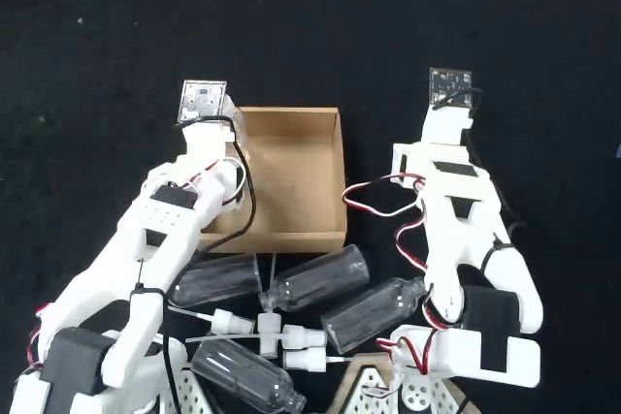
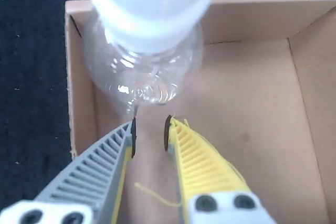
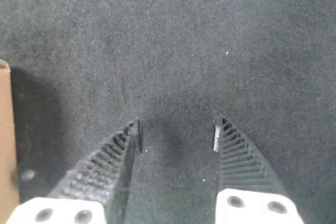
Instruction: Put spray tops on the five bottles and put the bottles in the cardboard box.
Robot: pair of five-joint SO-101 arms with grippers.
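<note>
A clear bottle [image 2: 142,72] with a white spray top [image 2: 152,9] is inside the cardboard box [image 2: 252,108], against its left wall near the far corner. My left gripper [image 2: 149,137] hangs just short of it, narrowly open, with nothing between the fingers. In the high view the left gripper [image 1: 215,128] covers the left far corner of the box [image 1: 296,181]. My right gripper [image 3: 177,132] is open over bare black cloth, to the right of the box [image 3: 4,129]; the high view shows the right gripper [image 1: 448,109] there too. Several capless bottles [image 1: 318,278] and loose spray tops [image 1: 303,338] lie in front of the box.
Black cloth [image 1: 543,65] covers the table, with free room behind and to both sides of the box. The loose bottles and tops crowd the near strip between the two arm bases [image 1: 388,385].
</note>
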